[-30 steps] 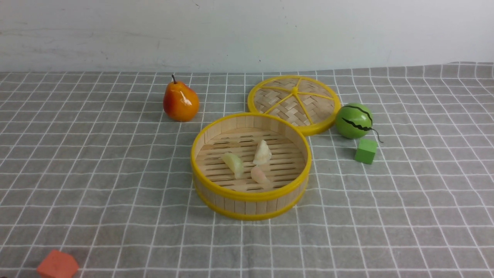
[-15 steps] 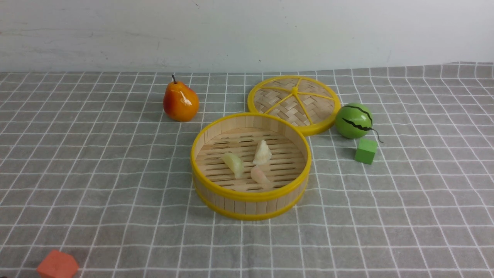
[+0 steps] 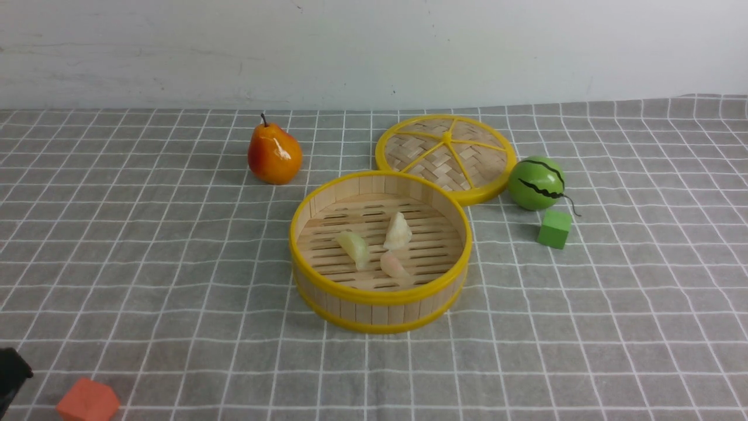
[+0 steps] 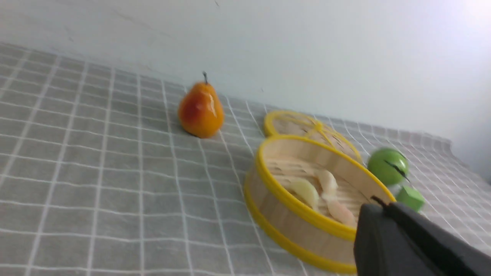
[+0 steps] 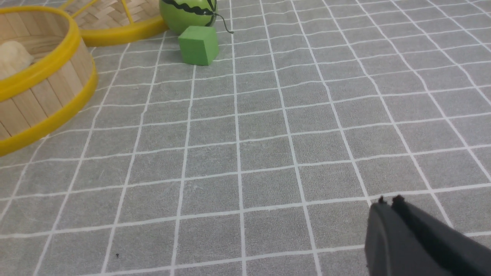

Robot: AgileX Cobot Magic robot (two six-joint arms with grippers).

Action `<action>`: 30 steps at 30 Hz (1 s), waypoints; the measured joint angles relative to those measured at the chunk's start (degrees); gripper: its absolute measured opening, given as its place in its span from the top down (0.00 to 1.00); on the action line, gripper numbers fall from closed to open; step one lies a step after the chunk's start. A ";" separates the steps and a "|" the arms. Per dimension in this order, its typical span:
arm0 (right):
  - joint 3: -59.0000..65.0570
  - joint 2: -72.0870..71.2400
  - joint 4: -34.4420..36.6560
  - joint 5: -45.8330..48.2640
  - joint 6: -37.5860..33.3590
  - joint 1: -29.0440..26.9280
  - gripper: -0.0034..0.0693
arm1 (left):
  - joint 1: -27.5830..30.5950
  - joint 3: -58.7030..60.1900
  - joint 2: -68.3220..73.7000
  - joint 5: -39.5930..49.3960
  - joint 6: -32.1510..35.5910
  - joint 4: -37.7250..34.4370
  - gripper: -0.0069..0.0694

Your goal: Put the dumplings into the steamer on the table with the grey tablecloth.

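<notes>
The steamer (image 3: 380,304) stands mid-table on the grey tablecloth (image 3: 584,327). All three dumplings lie on its slatted floor: the whitish one (image 3: 398,231), the yellow-green one (image 3: 354,247) and the pink-orange one (image 3: 394,265). The steamer also shows in the left wrist view (image 4: 291,226) and at the edge of the right wrist view (image 5: 42,96). My left gripper (image 4: 378,203) is shut and empty; a black part of it shows at the front view's lower left edge (image 3: 10,374). My right gripper (image 5: 388,201) is shut and empty, low over bare cloth right of the steamer.
The woven yellow-rimmed lid (image 3: 445,156) lies behind the steamer. A pear (image 3: 273,153) stands back left. A toy watermelon (image 3: 536,183) and a green cube (image 3: 554,228) sit to the right. An orange-red block (image 3: 87,401) lies at the front left corner.
A black part of my left arm has come into the front view at the lower left edge. The steamer and dumplings have not moved.
</notes>
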 joint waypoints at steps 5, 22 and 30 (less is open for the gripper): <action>0.00 0.00 0.00 0.00 0.00 0.00 0.94 | 8.74 5.78 -4.52 -1.90 1.06 -1.31 0.93; 0.00 0.00 0.00 0.00 0.00 0.00 0.92 | 13.57 9.54 -5.62 13.74 5.75 2.03 0.93; 0.00 0.00 0.00 0.00 0.00 0.00 0.90 | 13.57 9.54 -5.62 13.86 5.96 1.73 0.93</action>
